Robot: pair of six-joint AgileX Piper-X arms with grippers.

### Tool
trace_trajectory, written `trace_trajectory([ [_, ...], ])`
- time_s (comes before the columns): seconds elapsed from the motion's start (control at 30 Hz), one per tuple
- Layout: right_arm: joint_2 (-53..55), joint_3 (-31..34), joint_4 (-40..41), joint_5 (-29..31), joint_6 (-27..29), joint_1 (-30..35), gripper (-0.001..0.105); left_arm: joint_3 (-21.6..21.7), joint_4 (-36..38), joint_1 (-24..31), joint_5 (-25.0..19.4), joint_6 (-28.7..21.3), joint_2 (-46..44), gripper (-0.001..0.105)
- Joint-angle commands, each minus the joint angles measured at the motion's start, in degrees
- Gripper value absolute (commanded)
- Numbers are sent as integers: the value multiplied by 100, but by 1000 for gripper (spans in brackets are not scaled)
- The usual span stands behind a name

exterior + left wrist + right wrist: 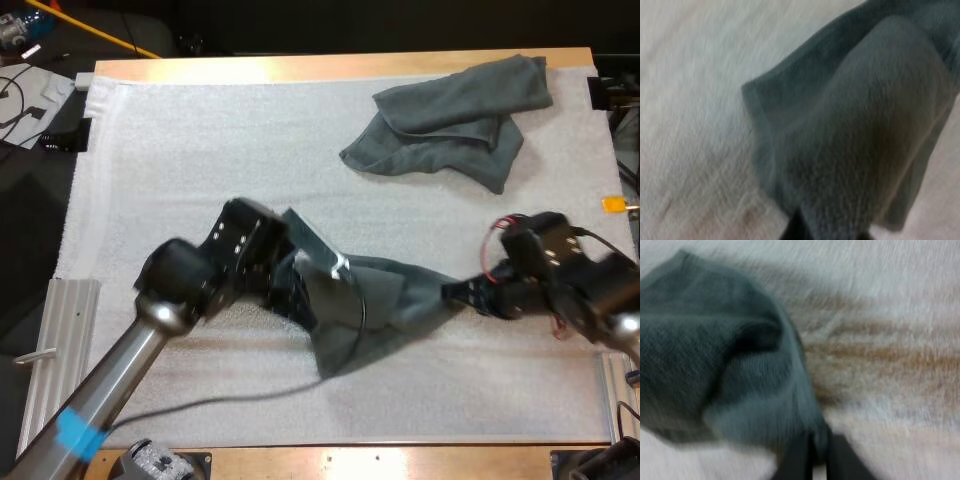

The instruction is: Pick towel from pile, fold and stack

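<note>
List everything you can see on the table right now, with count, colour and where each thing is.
crumpled towel: one, dark grey-green, far right part of the mat.
stretched towel: one, dark grey-green, near middle of the mat, held between the two grippers.
mat: one, white, covering most of the table.
table: one, light wood, bare along its far and near edges.
left gripper: one, black, shut on the stretched towel's left end.
right gripper: one, black, pinching the stretched towel's right end.
</note>
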State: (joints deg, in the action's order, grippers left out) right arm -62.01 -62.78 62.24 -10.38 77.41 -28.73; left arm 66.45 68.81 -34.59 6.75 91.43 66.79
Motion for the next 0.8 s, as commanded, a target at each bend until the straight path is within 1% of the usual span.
trace_trajectory([
  [0.0,-515,106,-842,272,-74,40,0,-76,-604,416,44,-74,283,0],
  [0.13,-1090,105,-1493,519,-328,55,0,-89,-1116,803,279,-142,647,0],
  [0.3,-1620,77,-2105,804,-665,83,0,-91,-1555,1148,292,-194,1112,0],
  [0.43,-1905,42,-2393,1050,-840,104,0,-107,-1809,1347,316,-190,1479,0],
  [0.47,-1770,66,-2226,974,-614,59,0,-87,-1733,1306,334,-190,1354,0],
  [0.53,-1540,91,-1994,932,-374,-22,0,-82,-1660,1292,352,-205,1184,0],
  [0.77,-851,98,-1473,1026,-207,-292,0,-96,-1543,1261,368,-188,643,0],
])
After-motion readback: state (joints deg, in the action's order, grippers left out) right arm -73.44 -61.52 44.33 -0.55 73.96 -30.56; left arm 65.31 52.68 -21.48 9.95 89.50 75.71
